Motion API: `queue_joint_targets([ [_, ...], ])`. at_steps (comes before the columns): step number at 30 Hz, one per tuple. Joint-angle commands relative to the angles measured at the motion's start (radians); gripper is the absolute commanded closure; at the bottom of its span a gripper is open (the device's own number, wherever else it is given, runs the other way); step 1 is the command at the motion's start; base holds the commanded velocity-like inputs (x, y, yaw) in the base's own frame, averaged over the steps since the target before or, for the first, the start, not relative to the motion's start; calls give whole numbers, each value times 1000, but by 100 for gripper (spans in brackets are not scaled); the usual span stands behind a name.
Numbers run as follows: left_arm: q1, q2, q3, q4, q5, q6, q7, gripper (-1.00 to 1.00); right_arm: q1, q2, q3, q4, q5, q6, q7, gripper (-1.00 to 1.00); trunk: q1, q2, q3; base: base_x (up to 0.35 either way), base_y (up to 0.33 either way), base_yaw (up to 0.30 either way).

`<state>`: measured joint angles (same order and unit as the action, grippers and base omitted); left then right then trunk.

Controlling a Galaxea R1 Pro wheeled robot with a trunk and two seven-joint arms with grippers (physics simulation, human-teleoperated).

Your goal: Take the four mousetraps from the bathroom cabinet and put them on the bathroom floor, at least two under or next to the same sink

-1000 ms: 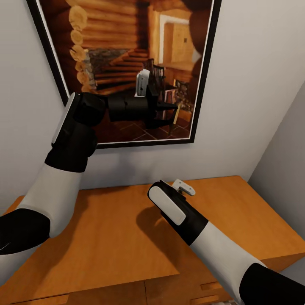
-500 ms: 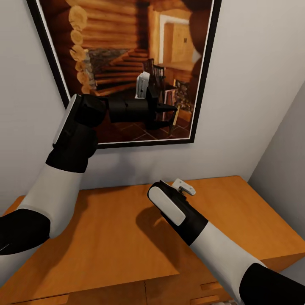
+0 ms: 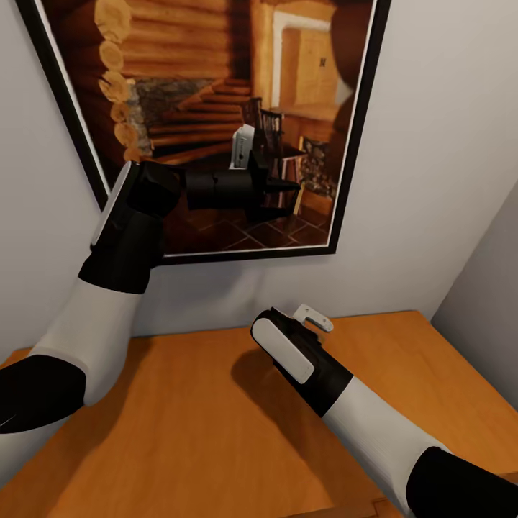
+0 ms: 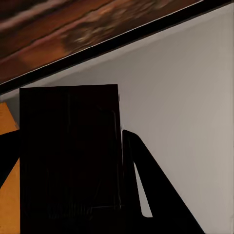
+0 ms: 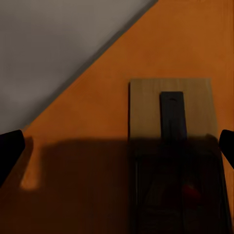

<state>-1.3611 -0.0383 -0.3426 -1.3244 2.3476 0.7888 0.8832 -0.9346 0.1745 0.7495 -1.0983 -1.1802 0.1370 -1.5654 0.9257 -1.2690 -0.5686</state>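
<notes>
We see a flat wooden mousetrap (image 5: 170,146) with a dark metal bar lying on the smooth orange cabinet top (image 3: 187,424), between our right gripper's (image 5: 117,146) wide-spread fingers. Our left gripper (image 4: 73,161) clamps a dark flat rectangle, likely another mousetrap (image 4: 68,151).

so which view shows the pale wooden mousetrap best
The right wrist view: the mousetrap lies between the open fingers, its pale board and dark metal bar plain against the orange cabinet top. In the head view the right gripper covers it. The left wrist view faces the wall.
</notes>
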Motion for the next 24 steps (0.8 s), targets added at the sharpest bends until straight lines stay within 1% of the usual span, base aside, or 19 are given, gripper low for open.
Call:
queue_joint_targets([
  [1,-1,0,2,5,9,1,3,100,-1,0,1,0,-4,10,-5,-100,0,0,-1,42,0,0],
  [15,9,0,2,4,9,-1,3,100,-1,0,2,-2,-4,10,-5,-100,0,0,-1,7,0,0],
  [24,10,-2,2,7,9,-5,5,100,-1,0,1,-1,-1,10,-5,-100,35,-63,-29,0,0,0],
])
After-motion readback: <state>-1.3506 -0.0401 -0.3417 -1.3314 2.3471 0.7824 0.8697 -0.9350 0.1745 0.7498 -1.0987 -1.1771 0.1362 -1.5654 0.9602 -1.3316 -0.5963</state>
